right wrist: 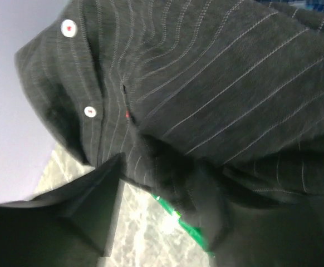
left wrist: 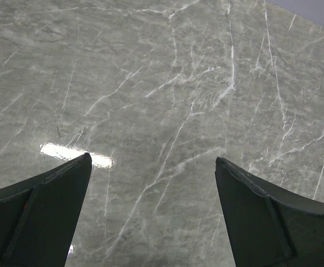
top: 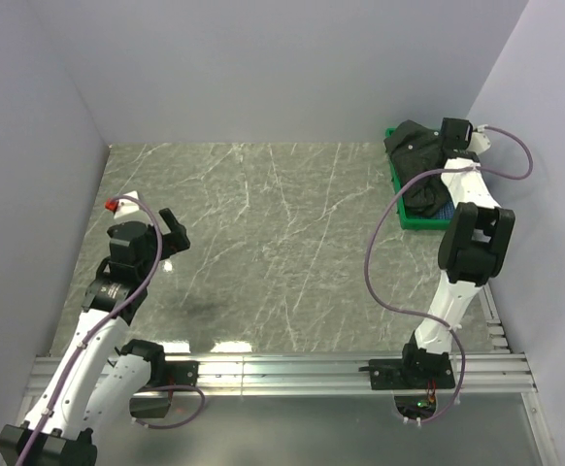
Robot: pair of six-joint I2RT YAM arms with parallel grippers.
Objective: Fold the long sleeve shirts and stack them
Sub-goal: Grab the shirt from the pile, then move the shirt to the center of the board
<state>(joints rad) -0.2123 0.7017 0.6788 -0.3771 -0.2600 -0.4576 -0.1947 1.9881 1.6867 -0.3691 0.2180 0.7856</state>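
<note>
The black shirt (top: pixel 420 160) with fine stripes lies bunched in the green crate (top: pixel 396 186) at the far right. It fills the right wrist view (right wrist: pixel 217 83), with white buttons and a small red mark showing. A bit of the blue shirt (top: pixel 444 208) shows under it in the crate. My right gripper (top: pixel 440 146) is low over the black shirt, and its jaws (right wrist: pixel 170 189) stand apart around a fold of cloth. One finger is partly hidden by the cloth. My left gripper (top: pixel 171 231) is open and empty above bare table on the left, as the left wrist view (left wrist: pixel 153 161) shows.
The grey marble table (top: pixel 282 233) is walled on the left, back and right. The crate's green rim (right wrist: pixel 178 214) sits against the right wall. A metal rail (top: pixel 282 371) carrying both arm bases runs along the near edge.
</note>
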